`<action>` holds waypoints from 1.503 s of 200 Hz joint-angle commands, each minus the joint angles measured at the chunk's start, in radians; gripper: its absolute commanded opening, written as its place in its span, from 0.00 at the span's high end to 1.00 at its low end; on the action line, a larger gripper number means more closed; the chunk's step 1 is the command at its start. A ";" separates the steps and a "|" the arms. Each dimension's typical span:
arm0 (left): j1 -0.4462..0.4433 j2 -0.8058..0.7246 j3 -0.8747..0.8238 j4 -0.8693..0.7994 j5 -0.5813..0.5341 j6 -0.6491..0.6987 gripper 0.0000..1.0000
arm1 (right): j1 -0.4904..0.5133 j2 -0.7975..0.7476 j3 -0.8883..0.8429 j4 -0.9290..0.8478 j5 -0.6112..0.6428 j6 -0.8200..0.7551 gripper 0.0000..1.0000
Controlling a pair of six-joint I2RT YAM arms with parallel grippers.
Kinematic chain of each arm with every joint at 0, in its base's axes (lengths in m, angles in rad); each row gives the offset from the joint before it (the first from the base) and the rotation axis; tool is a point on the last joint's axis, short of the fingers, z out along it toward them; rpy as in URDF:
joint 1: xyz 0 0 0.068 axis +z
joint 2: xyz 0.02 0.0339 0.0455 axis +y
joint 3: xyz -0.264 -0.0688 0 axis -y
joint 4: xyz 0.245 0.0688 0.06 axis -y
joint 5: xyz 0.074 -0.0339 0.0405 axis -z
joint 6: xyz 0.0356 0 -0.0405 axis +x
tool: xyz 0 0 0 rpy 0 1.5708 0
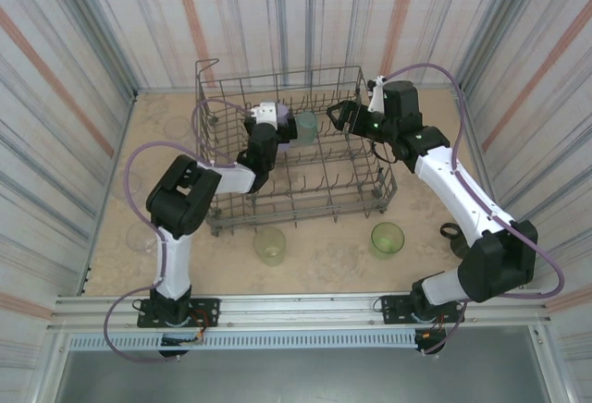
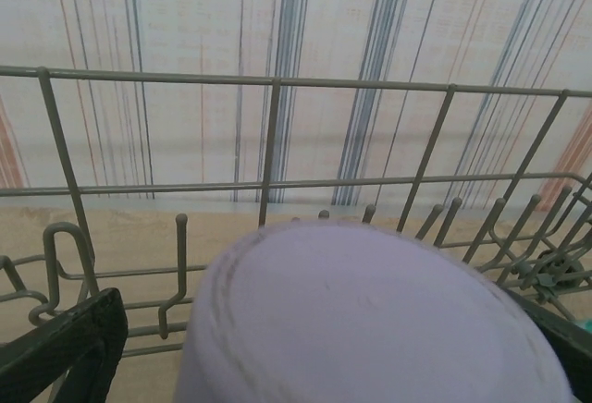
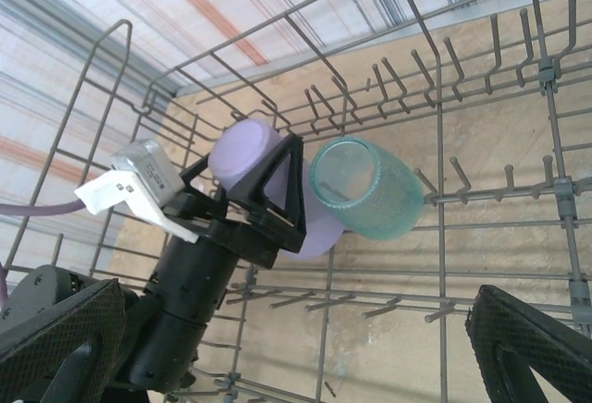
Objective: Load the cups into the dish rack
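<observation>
L arm reaches into the dish rack [image 1: 301, 204] from the left side. The left fingers [image 3: 294, 195] are spread, one either side of the lavender cup [image 3: 242, 149]. L wrist cam: cup's flat end fills the bottom centre, a clear gap between it and the finger at bottom left. The other finger sits at the bottom R corner close to the cup; contact there can't be told. No pinch visible.

Lavender cup is inside the rack, far half, tilted among the tines. Teal cup [image 3: 365, 189] is just beside it on the R, touching or nearly, also inside the rack and leaning. Its round end faces the R wrist cam; can't tell if that end is mouth or base.

R arm comes over the rack's right side. The right fingers [image 3: 523, 343] are spread wide w/ nothing between them, hanging above the rack floor and aimed at the two cups, apart from both.

Not loaded, on the worktop [image 1: 324, 260]:
- One yellow-green cup [image 1: 270, 245] upright, mouth up, just in front of the rack's near wall.
- 2nd yellow-green cup [image 1: 388, 238] upright near the rack's near R corner.
- Dark cup [image 1: 450, 234] by the R arm, partly hidden by the arm.
- Faint clear cup [image 1: 177, 128] left of the rack toward the back.
- Another clear one [image 1: 141, 239] near the L arm's elbow, hard to make out.

Rack stands mid-worktop, raised loop at its far L corner.
</observation>
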 commanded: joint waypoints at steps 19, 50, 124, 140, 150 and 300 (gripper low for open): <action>0.040 -0.119 0.042 -0.196 -0.058 -0.195 0.01 | 0.012 -0.052 0.007 -0.015 0.016 -0.021 0.01; 0.054 -0.167 0.104 -0.399 -0.095 -0.283 0.01 | 0.013 -0.070 -0.005 -0.017 0.020 -0.020 0.01; 0.058 -0.334 0.034 -0.448 -0.067 -0.307 0.02 | 0.012 -0.133 -0.043 -0.027 0.025 -0.013 0.01; 0.056 -0.321 0.069 -0.487 -0.040 -0.257 0.01 | 0.012 -0.146 -0.050 -0.033 0.025 -0.011 0.01; 0.056 -0.302 0.086 -0.528 -0.051 -0.263 0.01 | 0.012 -0.158 -0.062 -0.027 0.025 -0.006 0.01; 0.059 -0.696 0.094 -1.025 0.103 -0.244 0.01 | 0.059 -0.436 -0.144 -0.400 0.191 0.051 0.01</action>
